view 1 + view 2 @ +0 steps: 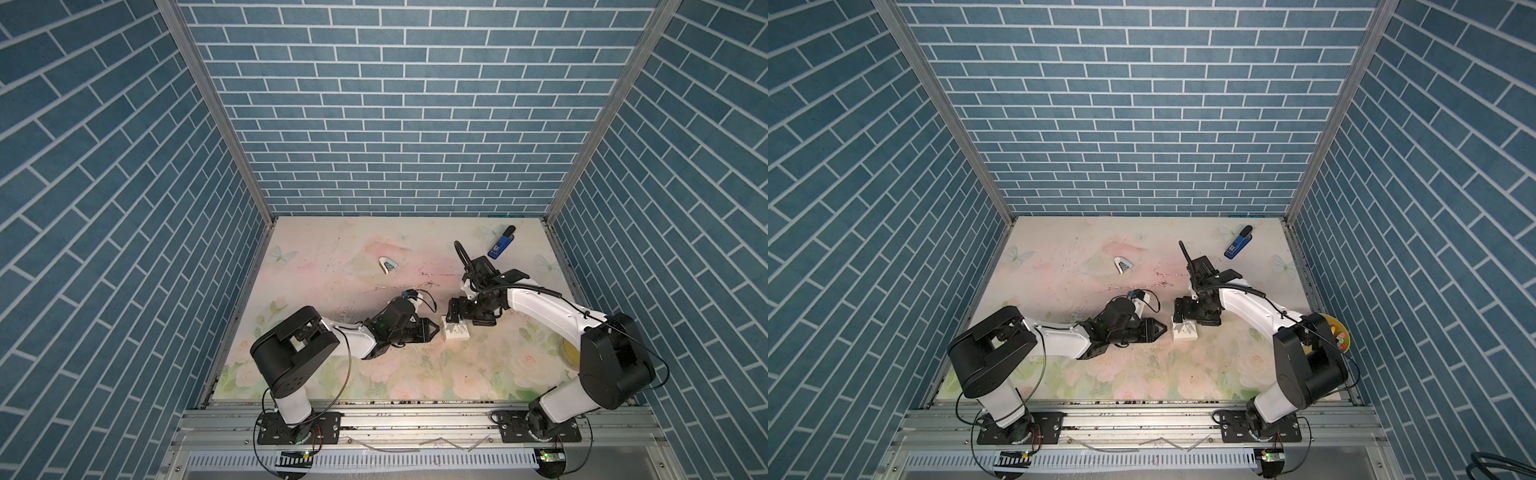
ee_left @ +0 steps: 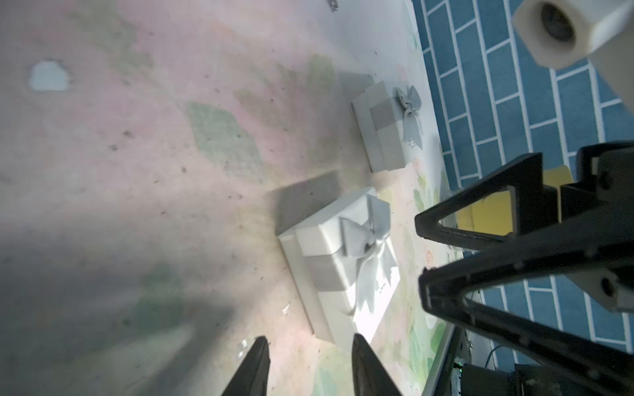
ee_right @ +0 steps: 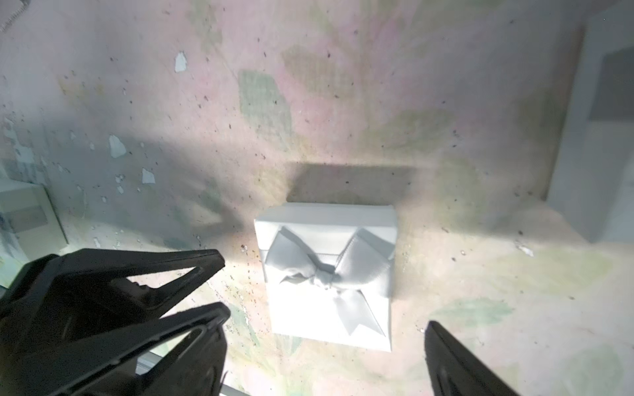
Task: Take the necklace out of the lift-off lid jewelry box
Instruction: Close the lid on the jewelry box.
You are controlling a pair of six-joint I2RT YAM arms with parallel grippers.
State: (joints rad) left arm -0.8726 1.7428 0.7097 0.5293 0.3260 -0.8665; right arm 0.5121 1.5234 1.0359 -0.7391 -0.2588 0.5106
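The white jewelry box (image 1: 456, 331) (image 1: 1185, 330) with a grey ribbon bow stands on the floral mat with its lid on, so its inside is hidden. A thin necklace chain (image 1: 399, 286) (image 1: 1133, 287) lies stretched on the mat behind the grippers, outside the box. My left gripper (image 1: 434, 329) (image 2: 308, 339) lies low on the box's left with its tips at the near corner of the box (image 2: 343, 267); its jaws stand apart with nothing between them. My right gripper (image 1: 453, 316) (image 3: 324, 329) hangs over the box (image 3: 326, 274), jaws wide and apart from it.
A second white bow box (image 2: 384, 127) shows farther right in the left wrist view, hidden under the right arm in both top views. A yellow bowl (image 1: 1337, 332) sits at the right edge. A blue stapler (image 1: 501, 243) and a small white object (image 1: 388, 266) lie at the back.
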